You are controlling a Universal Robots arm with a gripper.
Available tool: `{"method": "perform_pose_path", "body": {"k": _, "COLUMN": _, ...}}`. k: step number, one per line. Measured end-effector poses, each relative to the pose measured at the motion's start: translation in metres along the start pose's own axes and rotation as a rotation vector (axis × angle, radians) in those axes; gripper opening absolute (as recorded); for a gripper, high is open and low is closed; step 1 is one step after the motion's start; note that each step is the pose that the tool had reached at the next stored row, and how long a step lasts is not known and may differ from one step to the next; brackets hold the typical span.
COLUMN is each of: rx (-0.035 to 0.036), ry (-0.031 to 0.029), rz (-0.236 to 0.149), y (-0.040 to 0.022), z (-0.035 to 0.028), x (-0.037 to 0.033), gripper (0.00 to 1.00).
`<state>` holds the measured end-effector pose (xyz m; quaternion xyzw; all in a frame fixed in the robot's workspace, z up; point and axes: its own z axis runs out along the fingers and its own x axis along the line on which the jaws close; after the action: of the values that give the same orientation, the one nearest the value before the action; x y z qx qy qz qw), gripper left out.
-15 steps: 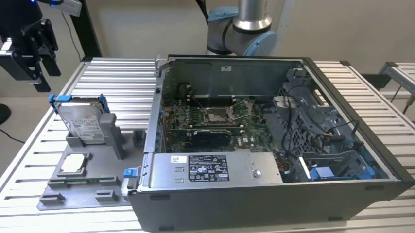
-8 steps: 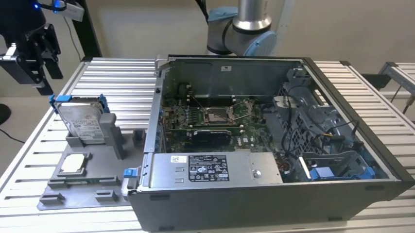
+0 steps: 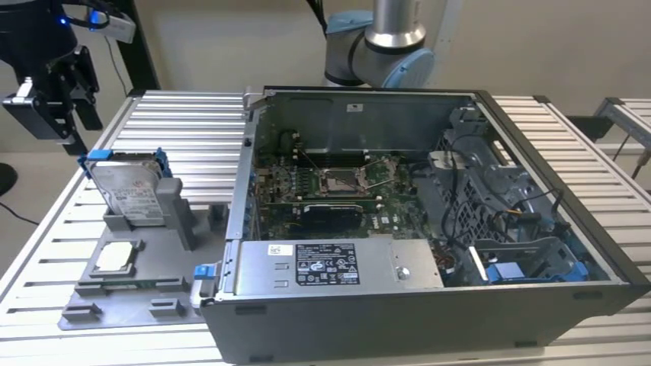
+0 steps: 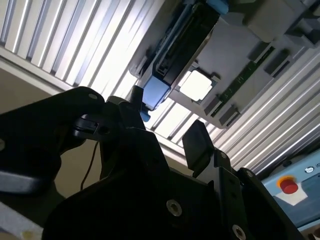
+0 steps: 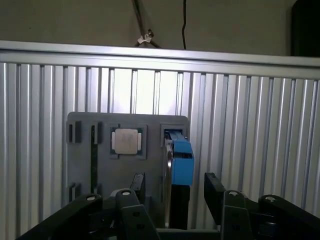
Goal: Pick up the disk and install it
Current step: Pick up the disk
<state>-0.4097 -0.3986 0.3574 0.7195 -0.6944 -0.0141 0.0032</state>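
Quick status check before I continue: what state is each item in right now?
Disk: upright on edge in the grey holder, ungrasped.
End effector: open, above the disk, holding nothing.
CPU chip: flat in its holder recess.
Computer case: open, interior exposed.

Exterior view: even, soft light from above. The slatted worktop (image 3: 173, 114) is bright and the inside of the computer case (image 3: 428, 229) is dim and shaded. In both wrist views the slats flare white with glare, and the tool (image 5: 175, 181) is a near-black silhouette against them, detail lost in shadow.
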Motion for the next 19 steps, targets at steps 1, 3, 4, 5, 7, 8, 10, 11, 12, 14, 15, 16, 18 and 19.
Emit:
{"method": "perform_pose_path", "body": {"k": 1, "rx": 0.0001, "ry": -0.0001, "rz": 0.002, "y": -0.0001, "z": 0.0011, "x": 0.0, "gripper": 1.0}}
{"method": "perform_pose_path", "body": {"k": 3, "rx": 0.0001, "ry": -0.0002, "rz": 0.009, "y": -0.0002, "z": 0.0033, "x": 0.0, "gripper": 1.0}}
{"method": "perform_pose_path", "body": {"k": 4, "rx": 0.0002, "ry": -0.0003, "rz": 0.012, "y": -0.0003, "z": 0.0045, "x": 0.0001, "gripper": 1.0}}
{"method": "perform_pose_path", "body": {"k": 5, "rx": 0.0003, "ry": -0.0003, "rz": 0.014, "y": -0.0003, "z": 0.0056, "x": 0.0001, "gripper": 1.0}}
{"method": "perform_pose_path", "body": {"k": 7, "rx": 0.0003, "ry": -0.0004, "rz": 0.017, "y": -0.0004, "z": 0.0075, "x": 0.0001, "gripper": 1.0}}
{"method": "perform_pose_path", "body": {"k": 8, "rx": 0.0002, "ry": -0.0004, "rz": 0.017, "y": -0.0005, "z": 0.0085, "x": 0.0001, "gripper": 1.0}}
{"method": "perform_pose_path", "body": {"k": 10, "rx": 0.0004, "ry": -0.0005, "rz": 0.018, "y": -0.0007, "z": 0.0104, "x": 0.0002, "gripper": 1.0}}
{"method": "perform_pose_path", "body": {"k": 11, "rx": 0.0003, "ry": -0.0004, "rz": 0.018, "y": -0.0008, "z": 0.0114, "x": 0.0002, "gripper": 1.0}}
{"method": "perform_pose_path", "body": {"k": 12, "rx": 0.0004, "ry": -0.0005, "rz": 0.019, "y": -0.0009, "z": 0.0125, "x": 0.0002, "gripper": 1.0}}
{"method": "perform_pose_path", "body": {"k": 14, "rx": 0.0002, "ry": -0.0004, "rz": 0.019, "y": -0.0012, "z": 0.0143, "x": 0.0003, "gripper": 1.0}}
{"method": "perform_pose_path", "body": {"k": 15, "rx": 0.0002, "ry": -0.0003, "rz": 0.019, "y": -0.0015, "z": 0.0152, "x": 0.0003, "gripper": 1.0}}
{"method": "perform_pose_path", "body": {"k": 16, "rx": 0.0003, "ry": -0.0004, "rz": 0.019, "y": -0.0017, "z": 0.0162, "x": 0.0003, "gripper": 1.0}}
{"method": "perform_pose_path", "body": {"k": 18, "rx": 0.0003, "ry": -0.0004, "rz": 0.019, "y": -0.0023, "z": 0.0182, "x": 0.0004, "gripper": 1.0}}
{"method": "perform_pose_path", "body": {"k": 19, "rx": 0.0002, "ry": -0.0004, "rz": 0.02, "y": -0.0026, "z": 0.0192, "x": 0.0004, "gripper": 1.0}}
